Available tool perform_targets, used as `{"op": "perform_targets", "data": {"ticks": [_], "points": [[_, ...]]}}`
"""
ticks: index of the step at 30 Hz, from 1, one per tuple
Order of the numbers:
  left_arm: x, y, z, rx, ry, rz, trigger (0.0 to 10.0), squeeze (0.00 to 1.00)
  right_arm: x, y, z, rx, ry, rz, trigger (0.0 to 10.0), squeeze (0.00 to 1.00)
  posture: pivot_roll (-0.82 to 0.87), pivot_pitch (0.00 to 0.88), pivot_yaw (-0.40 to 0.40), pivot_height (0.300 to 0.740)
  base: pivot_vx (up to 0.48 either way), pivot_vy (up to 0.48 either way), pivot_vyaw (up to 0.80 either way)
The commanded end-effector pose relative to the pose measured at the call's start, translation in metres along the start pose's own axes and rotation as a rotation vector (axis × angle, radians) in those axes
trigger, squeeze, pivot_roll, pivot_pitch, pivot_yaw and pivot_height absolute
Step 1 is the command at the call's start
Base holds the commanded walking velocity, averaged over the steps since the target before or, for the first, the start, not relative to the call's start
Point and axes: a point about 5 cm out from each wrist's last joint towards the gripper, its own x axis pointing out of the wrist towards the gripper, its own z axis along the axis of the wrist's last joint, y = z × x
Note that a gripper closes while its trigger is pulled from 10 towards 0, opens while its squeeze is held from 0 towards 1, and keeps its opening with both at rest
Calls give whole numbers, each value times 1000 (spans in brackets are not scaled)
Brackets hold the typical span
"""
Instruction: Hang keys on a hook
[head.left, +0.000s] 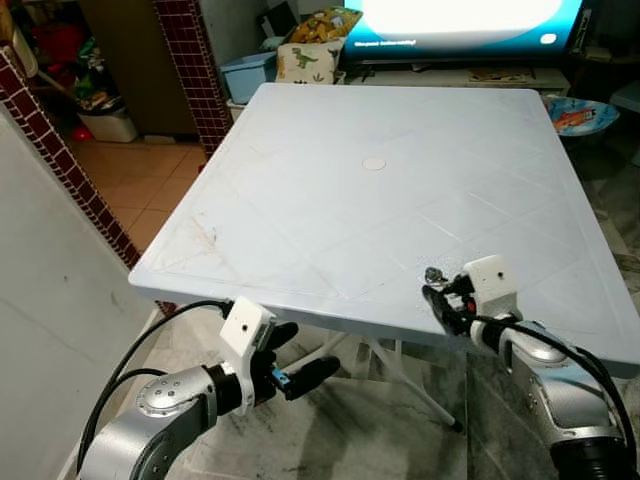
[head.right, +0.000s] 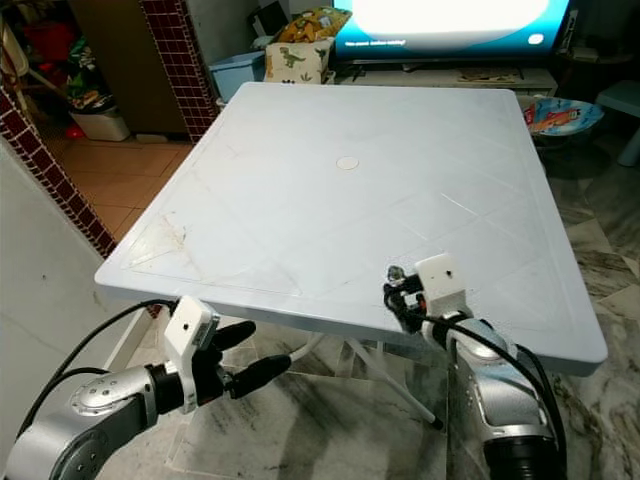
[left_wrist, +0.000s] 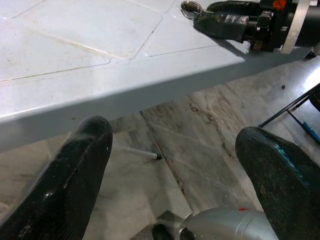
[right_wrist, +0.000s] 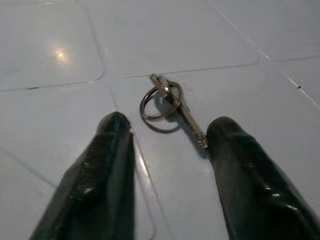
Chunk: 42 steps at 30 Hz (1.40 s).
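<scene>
A small bunch of keys on a metal ring (head.left: 434, 273) lies on the white plastic table (head.left: 330, 200), close to its front right edge. My right gripper (head.left: 437, 293) rests low on the tabletop just in front of the keys. In the right wrist view its two black fingers (right_wrist: 112, 150) stand open, with the key ring (right_wrist: 167, 100) lying just beyond the tips and between them, untouched. My left gripper (head.left: 315, 346) hangs open in front of the table's front edge, holding nothing. From the left wrist view, the keys (left_wrist: 190, 7) and the right gripper's fingers (left_wrist: 225, 22) appear across the table edge.
The table's folding legs (head.left: 410, 385) stand on a marble floor under the front edge. A white wall and a brick-tiled pillar (head.left: 70, 190) close in on the left. Behind the table are a lit screen (head.left: 460, 20), a dinosaur-print box (head.left: 308, 60) and a blue bin (head.left: 248, 75).
</scene>
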Motion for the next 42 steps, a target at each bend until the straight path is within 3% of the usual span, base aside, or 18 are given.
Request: {"op": "perform_targets", "data": {"ticks": [1,18,23,26,30,31,32,33,34,35,42], "points": [[-2,1,1,12,14,1,10000,0,0,-5,-4,38,23,-25,0,0,22,56,103,740,0,0,0],[-2,2,0,13,18,5,10000,0,4,1,6,72,16,-33,0,0,24,52,108,740,0,0,0],[-1,3,1,14,17,8,10000,0,9,8,33,46,-93,-61,0,0,3,57,120,740,0,0,0],[0,4,2,16,10,13,10000,0,11,9,47,-36,-178,-103,0,0,-11,57,117,740,0,0,0],[1,4,3,19,3,17,10000,0,11,9,56,-53,-223,-138,0,0,-9,57,114,740,0,0,0],[2,4,3,20,-6,23,10000,0,7,8,73,-213,-327,-196,0,0,-10,53,110,740,0,0,0],[2,4,4,20,-9,28,10000,0,5,8,81,-292,-379,-232,0,0,-12,52,109,740,0,0,0],[2,4,4,20,-9,28,10000,0,5,8,81,-292,-379,-232,0,0,-12,52,109,740,0,0,0],[3,4,4,18,-14,34,10000,0,-1,7,94,-444,-461,-290,0,0,-12,50,108,740,0,0,0],[3,4,4,18,-16,36,10000,0,-3,7,99,-530,-501,-320,0,0,-11,49,107,740,0,0,0],[3,5,4,18,-15,36,10000,0,-1,8,98,-563,-500,-320,0,0,-11,47,110,740,0,0,0]]}}
